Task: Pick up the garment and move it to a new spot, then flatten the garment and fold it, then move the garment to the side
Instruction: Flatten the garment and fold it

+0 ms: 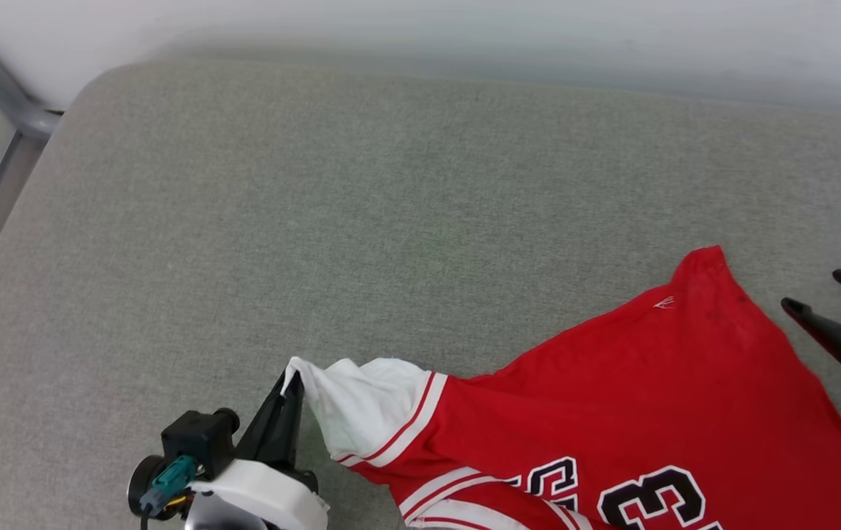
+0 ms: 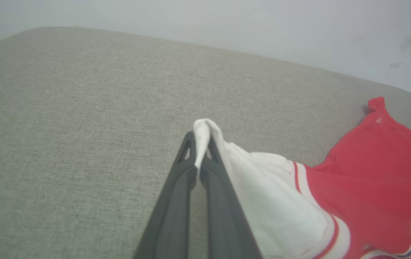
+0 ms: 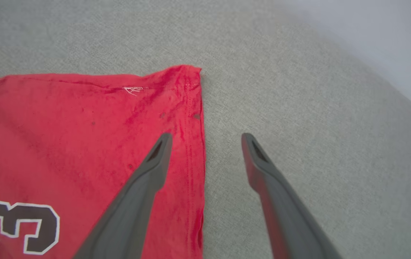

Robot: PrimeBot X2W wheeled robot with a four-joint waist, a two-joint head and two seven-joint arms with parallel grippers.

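Flattening apparently in hand: left tool [image 2: 200,136] clamped on white sleeve [image 2: 263,187] of garment [image 1: 649,383]; right tool [image 3: 206,136] spread wide, empty. Fold and side-move remain.

The garment [image 1: 649,383] is spread over the lower right of a grey-green upholstered surface [image 1: 317,206]. Its red body is laid mostly flat, and a dark, white-outlined numeral 3 [image 1: 652,500] is seen near the bottom edge. Its white sleeve [image 1: 361,408] is drawn out leftward, and the sleeve's tip is pinched between the 2 closed fingers of the left gripper [image 1: 291,379]. The right gripper [image 1: 822,293] is seen at the right edge, its 2 fingers held apart just beside the garment's hem. A grey metal frame [image 1: 1,96] is seen at the upper left.
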